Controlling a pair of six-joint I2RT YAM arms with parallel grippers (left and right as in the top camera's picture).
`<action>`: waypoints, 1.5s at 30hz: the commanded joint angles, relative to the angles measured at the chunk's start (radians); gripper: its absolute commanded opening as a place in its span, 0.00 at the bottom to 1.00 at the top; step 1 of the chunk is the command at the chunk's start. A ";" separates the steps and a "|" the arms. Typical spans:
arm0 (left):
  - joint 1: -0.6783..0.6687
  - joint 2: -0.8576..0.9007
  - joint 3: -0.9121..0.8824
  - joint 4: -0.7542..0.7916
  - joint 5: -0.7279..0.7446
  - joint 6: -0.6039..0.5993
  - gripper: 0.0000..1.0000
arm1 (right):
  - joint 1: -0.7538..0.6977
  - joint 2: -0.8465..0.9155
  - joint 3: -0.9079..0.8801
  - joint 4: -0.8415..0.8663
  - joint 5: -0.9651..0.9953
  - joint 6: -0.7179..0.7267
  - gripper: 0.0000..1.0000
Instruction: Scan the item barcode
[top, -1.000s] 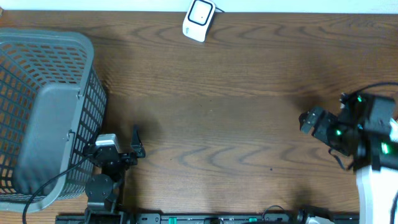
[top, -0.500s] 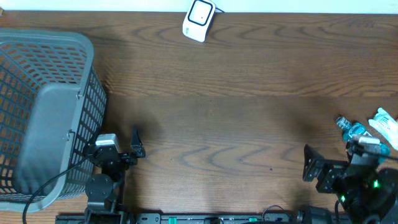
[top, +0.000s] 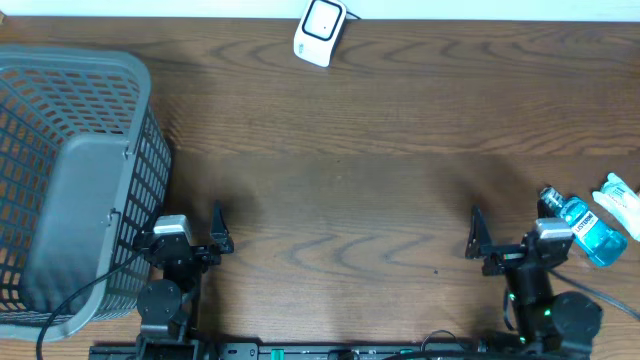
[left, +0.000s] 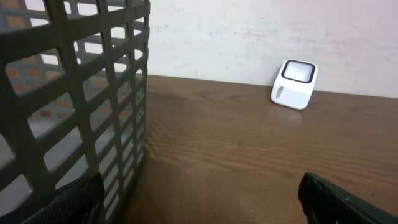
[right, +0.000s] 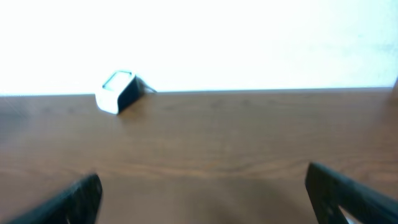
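We see the overhead view evenly and softly lit, with a faint shadow on the table (top: 380, 150) just right of the basket (top: 70, 62). The right wrist view is blurred throughout, the scanner (right: 116, 91) included, and the wall (right: 249, 37) across the top is blown out to plain white. The left wrist view is sharper, with dark lower corners.

A grey plastic lattice basket (top: 80, 62) stands upright at the left end of the brown wood-grain table (top: 360, 180). A pale wall (left: 249, 37) runs along the table's far edge.
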 joint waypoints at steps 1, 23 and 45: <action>0.005 -0.005 -0.023 -0.032 -0.016 -0.008 1.00 | 0.008 -0.046 -0.124 0.133 -0.038 0.000 0.99; 0.005 -0.005 -0.023 -0.032 -0.016 -0.008 1.00 | 0.095 -0.046 -0.264 0.224 -0.029 -0.004 0.99; 0.031 -0.007 -0.023 -0.032 -0.016 -0.008 1.00 | 0.095 -0.046 -0.264 0.224 -0.029 -0.004 0.99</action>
